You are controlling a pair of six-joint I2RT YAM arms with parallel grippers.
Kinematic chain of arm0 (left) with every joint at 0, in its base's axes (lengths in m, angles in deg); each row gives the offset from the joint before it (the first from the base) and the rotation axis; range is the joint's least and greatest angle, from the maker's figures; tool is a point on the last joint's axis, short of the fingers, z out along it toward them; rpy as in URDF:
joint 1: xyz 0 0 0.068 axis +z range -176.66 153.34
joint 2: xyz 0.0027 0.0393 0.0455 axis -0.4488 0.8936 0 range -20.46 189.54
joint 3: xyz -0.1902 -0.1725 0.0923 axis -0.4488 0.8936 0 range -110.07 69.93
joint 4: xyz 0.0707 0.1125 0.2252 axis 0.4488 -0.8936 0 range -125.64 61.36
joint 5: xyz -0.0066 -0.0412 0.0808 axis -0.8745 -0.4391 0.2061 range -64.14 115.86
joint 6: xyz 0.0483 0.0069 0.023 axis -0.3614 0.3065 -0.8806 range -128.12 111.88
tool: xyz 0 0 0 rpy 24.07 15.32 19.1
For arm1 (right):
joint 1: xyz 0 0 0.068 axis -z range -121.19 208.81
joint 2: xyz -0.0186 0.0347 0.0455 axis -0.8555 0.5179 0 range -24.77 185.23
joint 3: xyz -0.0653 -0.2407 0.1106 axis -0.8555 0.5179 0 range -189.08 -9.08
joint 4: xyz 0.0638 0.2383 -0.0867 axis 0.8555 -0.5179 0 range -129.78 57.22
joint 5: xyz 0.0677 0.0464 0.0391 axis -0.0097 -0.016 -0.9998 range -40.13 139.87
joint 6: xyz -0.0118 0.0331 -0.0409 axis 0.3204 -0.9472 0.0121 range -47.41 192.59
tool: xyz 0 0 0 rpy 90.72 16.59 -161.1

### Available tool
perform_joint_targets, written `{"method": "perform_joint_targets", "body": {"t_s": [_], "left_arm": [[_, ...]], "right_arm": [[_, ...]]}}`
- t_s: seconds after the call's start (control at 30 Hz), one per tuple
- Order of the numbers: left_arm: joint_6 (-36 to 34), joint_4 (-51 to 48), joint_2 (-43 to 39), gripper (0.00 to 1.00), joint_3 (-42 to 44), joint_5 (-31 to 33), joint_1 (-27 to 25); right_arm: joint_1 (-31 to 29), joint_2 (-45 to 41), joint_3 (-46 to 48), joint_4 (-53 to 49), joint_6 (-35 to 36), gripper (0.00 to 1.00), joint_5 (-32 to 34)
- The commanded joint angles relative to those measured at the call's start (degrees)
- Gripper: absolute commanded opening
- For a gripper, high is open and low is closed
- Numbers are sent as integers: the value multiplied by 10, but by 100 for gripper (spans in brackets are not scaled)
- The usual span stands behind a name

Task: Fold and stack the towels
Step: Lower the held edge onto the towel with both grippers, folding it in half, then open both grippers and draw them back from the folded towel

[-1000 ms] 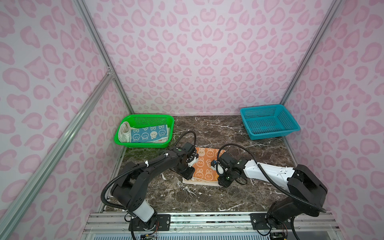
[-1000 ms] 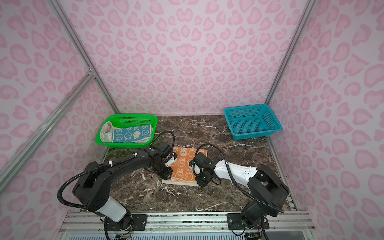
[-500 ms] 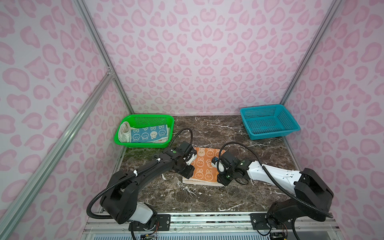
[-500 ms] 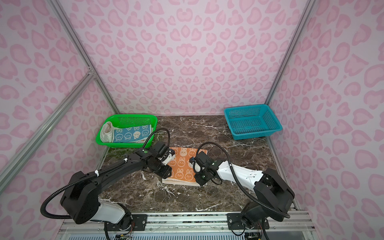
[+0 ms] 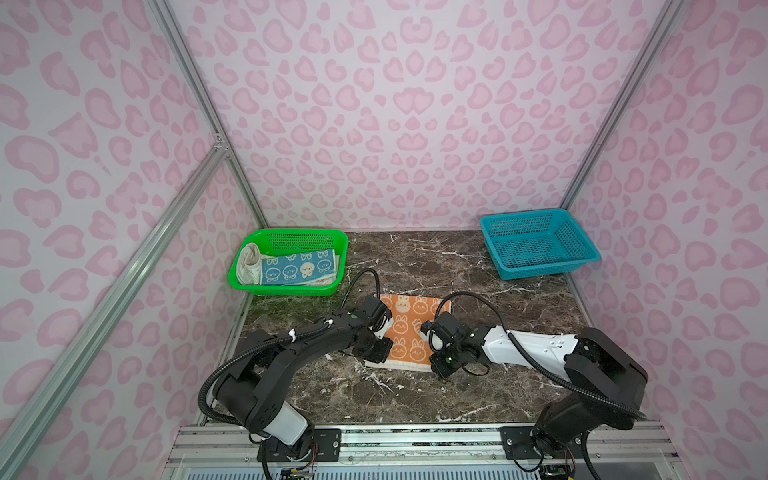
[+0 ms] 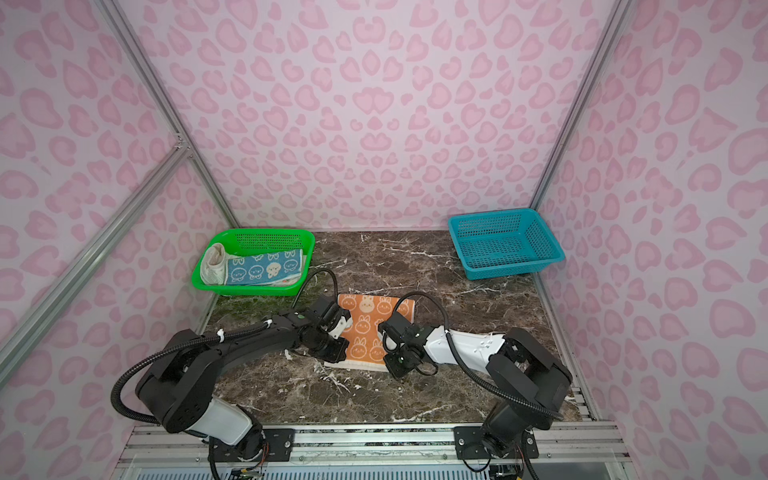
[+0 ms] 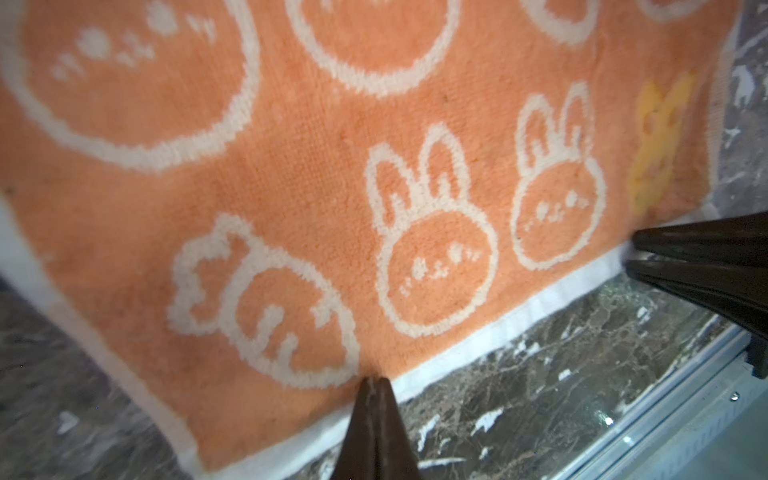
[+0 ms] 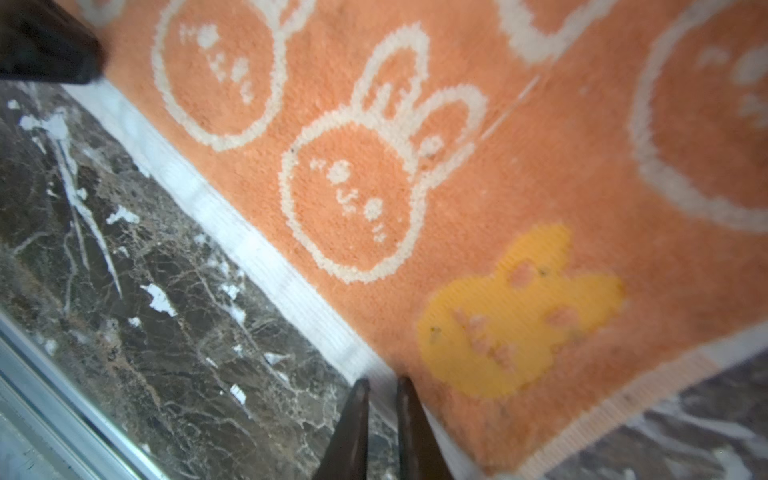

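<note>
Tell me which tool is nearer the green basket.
Left. The left tool is on the orange towel at its front edge, near the corner on the green basket side. The right tool is at the same edge's opposite corner, farther from the basket.

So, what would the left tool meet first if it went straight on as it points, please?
The orange bunny towel: the left tool looks pinched on its white hem, with the marble tabletop beneath.
</note>
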Motion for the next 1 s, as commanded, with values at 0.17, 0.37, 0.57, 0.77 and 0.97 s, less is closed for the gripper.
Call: {"method": "perform_joint_targets", "body": {"t_s": [0.17,0.37,0.57,0.77,0.97], "left_arm": [[22,22,4,3,27,-37,0],[21,39,-21,3,34,-73,-17],[13,23,-33,3,20,-58,-19],[-1,-21,-86,16,-51,24,-19],[26,-27,-82,44,-107,76,28]], "right_arm": [[4,-4,0,-76,-5,16,46],[25,-19,-4,-83,0,16,51],[42,-30,-19,-84,14,16,43],[72,-54,-36,-28,-5,29,29],[133,-45,-59,31,-62,36,56]]}}
